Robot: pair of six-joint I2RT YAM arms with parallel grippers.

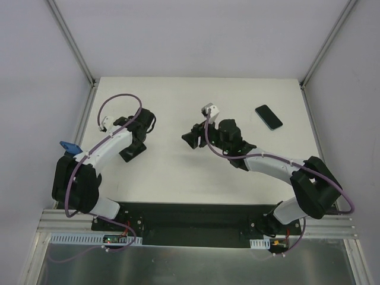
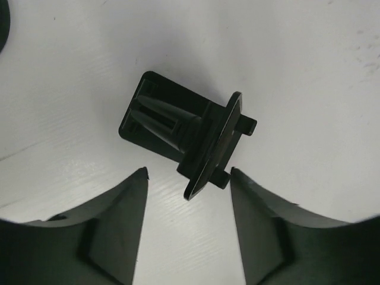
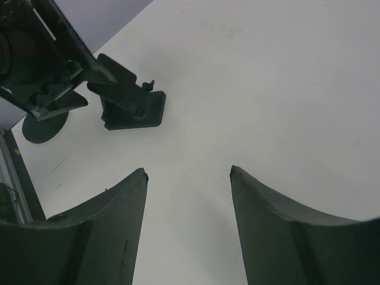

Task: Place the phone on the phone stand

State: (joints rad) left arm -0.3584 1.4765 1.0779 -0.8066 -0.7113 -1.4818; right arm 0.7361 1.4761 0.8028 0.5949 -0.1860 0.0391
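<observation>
Seen from above, the phone (image 1: 269, 117) lies flat near the far right corner of the table (image 1: 178, 101), with nothing touching it. The right gripper (image 1: 191, 138) hangs over the table's middle. In the left wrist view, the phone stand (image 2: 178, 133) sits on the table just past the left gripper (image 2: 189, 172), whose jaws are spread and empty. In the right wrist view, that arm's jaws are wide apart over bare table and hold nothing. The stand is off toward the table's left side.

Phone (image 1: 269, 117) glossy blk; phone stand (image 2: 202, 142) blk; table (image 1: 178, 178) plain white; cables (image 1: 120, 96) purple.
</observation>
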